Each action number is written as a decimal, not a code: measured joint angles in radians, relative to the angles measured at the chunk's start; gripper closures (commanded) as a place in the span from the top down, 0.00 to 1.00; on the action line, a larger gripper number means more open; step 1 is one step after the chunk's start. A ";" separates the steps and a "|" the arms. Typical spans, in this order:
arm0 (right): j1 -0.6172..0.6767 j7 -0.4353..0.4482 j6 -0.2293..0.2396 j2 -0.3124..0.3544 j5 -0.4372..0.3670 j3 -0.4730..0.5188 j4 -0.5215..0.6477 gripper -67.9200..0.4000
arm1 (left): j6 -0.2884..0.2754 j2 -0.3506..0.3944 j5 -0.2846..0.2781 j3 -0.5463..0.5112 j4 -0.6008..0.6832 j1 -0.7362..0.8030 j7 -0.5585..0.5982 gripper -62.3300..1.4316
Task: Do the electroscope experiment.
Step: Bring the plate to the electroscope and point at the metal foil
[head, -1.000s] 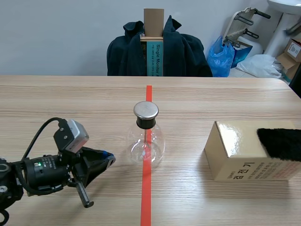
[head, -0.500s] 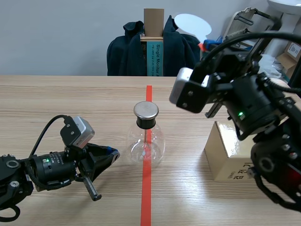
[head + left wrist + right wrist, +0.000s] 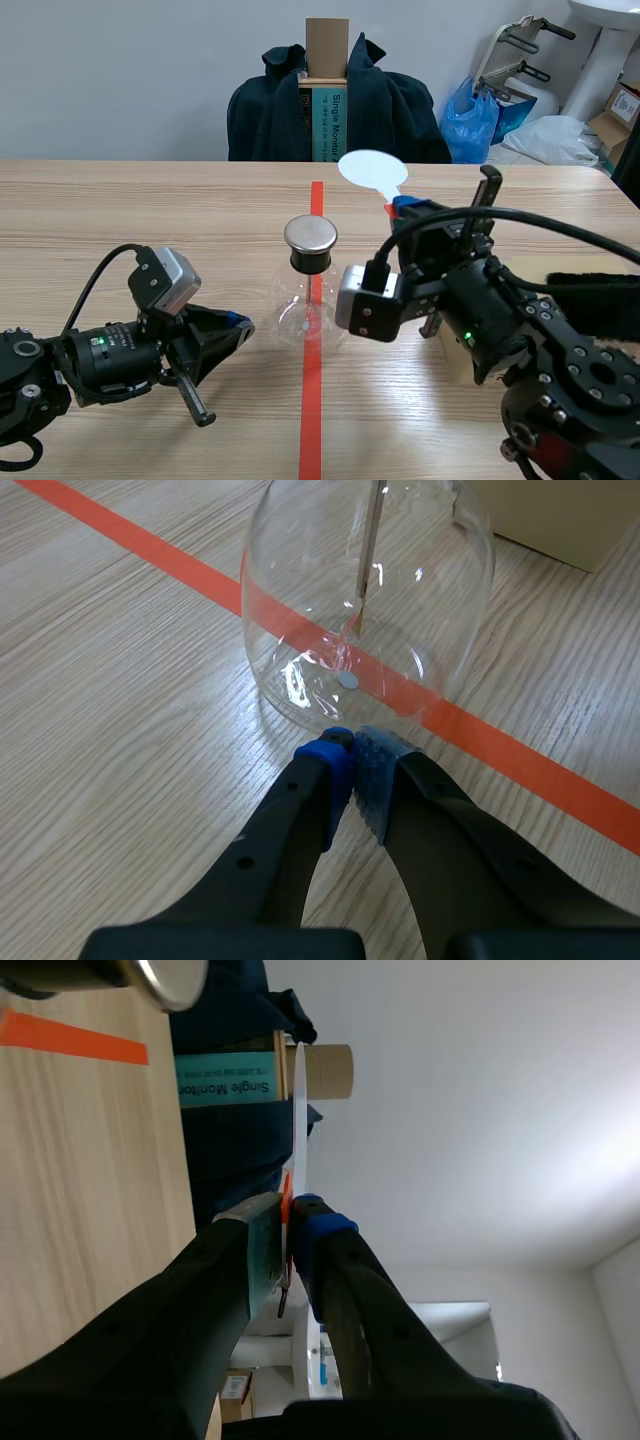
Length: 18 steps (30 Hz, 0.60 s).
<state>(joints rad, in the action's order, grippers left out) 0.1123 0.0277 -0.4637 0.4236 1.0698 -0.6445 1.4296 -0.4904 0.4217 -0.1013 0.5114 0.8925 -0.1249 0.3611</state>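
The electroscope [image 3: 311, 292] is a clear glass flask with a metal cap [image 3: 310, 234], standing on the orange-red tape line. In the left wrist view the flask [image 3: 370, 600] shows a thin rod inside. My left gripper [image 3: 233, 326] lies low on the table to its left, shut on nothing, tips [image 3: 350, 748] almost at the flask's base. My right gripper [image 3: 398, 207] is raised to the right of the cap, shut on the orange handle of a white round paddle [image 3: 372, 168]. The right wrist view shows the paddle [image 3: 299, 1110] edge-on between my fingers, and the cap [image 3: 165, 975].
A tan cardboard box [image 3: 560, 520] stands right of the flask, mostly hidden behind my right arm in the scene view. A black fur pad [image 3: 600, 300] lies on it. Beyond the table's far edge a chair holds a dark jacket [image 3: 385, 110] and a boxed item [image 3: 326, 95].
My right arm came in and dropped lower, bringing the white paddle down to just beyond and right of the cap. My left gripper edged toward the flask, then stayed put.
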 measured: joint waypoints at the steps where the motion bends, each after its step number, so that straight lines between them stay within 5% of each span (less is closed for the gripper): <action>1: 0.002 0.001 0.000 0.000 0.000 -0.001 -0.003 0.02 | 0.000 0.000 0.000 0.000 0.000 0.000 0.000 0.07; 13: 0.042 0.188 0.000 0.000 0.030 -0.001 -0.004 0.02 | 0.000 0.000 0.000 0.000 0.000 0.000 -0.001 0.07; 18: 0.064 0.259 -0.040 0.000 0.060 -0.001 -0.004 0.02 | 0.000 0.000 0.000 0.000 0.000 0.000 -0.001 0.07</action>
<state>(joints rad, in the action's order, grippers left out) 0.1761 0.2863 -0.5041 0.4240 1.1297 -0.6453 1.4254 -0.4908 0.4213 -0.1013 0.5114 0.8925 -0.1249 0.3599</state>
